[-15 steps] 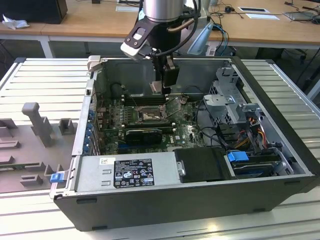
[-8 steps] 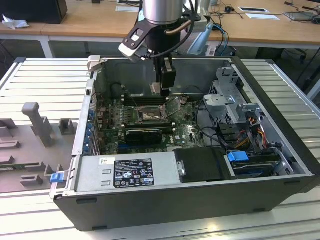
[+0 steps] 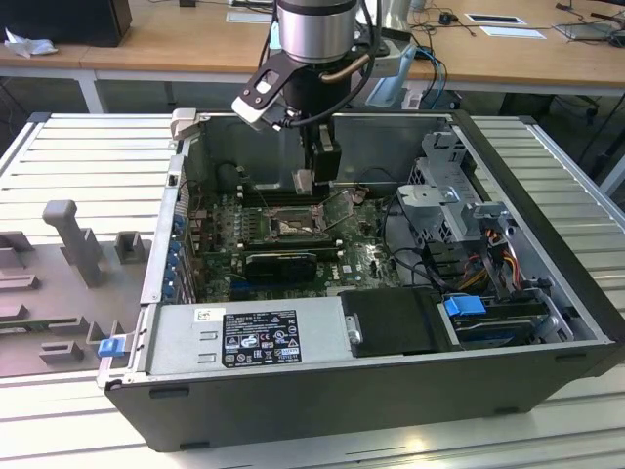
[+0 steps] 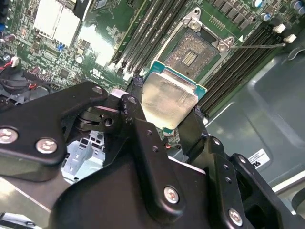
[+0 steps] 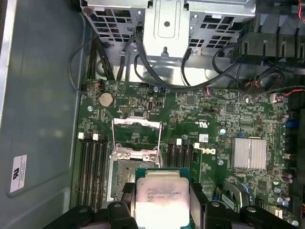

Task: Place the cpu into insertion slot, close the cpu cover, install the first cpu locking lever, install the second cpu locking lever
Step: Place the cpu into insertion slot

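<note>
Open PC case (image 3: 391, 391) lies on its side on a slatted table (image 3: 88, 147), w/ the green board (image 3: 371, 259) flat on its floor. The arm comes in from above, and the gripper (image 4: 167, 119) hangs inside the case over the board. Its two black fingers (image 4: 138, 124) pinch the cpu (image 4: 169, 93) by opposite edges, so they're holding it while spread wide. Key relation: in the first wrist view the slot (image 5: 131, 176) lies just past the fingertips and a bit to one side. The cpu overlaps the slot's near edge but isn't centred over it. In the exterior view the cpu (image 3: 304, 181) sits clear above the slot (image 3: 291, 227), apart from it, so I'd judge it not seated yet. The cpu is square, so no long axis. Its edges run approx parallel to the slot's rim in the first wrist view. Cover (image 5: 136, 131) is flipped open on the slot's far side from the fingers, its window clear. A thin wire lever (image 4: 259, 46) lies swung out beside the slot, unlatched as far as I can tell. Cpu look: flat, pale silver-grey lid w/ faint print, lid side toward both wrist cams, and a thin green rim of substrate shows round it.
</note>
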You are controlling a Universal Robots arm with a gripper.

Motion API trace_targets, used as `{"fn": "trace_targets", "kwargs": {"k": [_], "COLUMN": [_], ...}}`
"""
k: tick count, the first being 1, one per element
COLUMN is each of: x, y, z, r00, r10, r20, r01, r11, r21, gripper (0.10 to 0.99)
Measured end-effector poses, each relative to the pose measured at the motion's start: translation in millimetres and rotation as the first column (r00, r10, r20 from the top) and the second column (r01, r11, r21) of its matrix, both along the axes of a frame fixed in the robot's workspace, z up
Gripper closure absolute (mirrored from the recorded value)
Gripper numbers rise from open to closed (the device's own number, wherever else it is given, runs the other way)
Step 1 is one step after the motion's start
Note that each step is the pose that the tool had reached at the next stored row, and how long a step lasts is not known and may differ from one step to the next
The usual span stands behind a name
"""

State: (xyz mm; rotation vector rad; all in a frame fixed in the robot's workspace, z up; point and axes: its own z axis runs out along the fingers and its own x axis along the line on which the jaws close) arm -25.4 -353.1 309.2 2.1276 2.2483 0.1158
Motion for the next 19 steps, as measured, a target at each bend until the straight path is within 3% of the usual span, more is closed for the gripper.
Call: {"fn": "trace_targets", "kwargs": {"k": [2, 4, 8, 14, 19], "x": [0.0, 0.0, 0.0, 0.0, -2.0], "y": [0.0, 0.3, 0.7, 0.7, 2.5], "z": [-2.4, -5.5, -12.6, -14.7, -21.6], "r00": [0.9993, 0.9993, 0.9993, 0.9993, 1.0], "r10": [-0.037, -0.038, -0.038, -0.036, -0.002], "r20": [0.0, 0.0, 0.0, -0.0006, -0.0006], "r01": [0.037, 0.038, 0.038, 0.036, 0.002], "r11": [0.9993, 0.9993, 0.9993, 0.9993, 1.0], "r21": [-0.001, -0.001, -0.001, -0.001, 0.0], "gripper": [0.545, 0.545, 0.545, 0.545, 0.545]}}
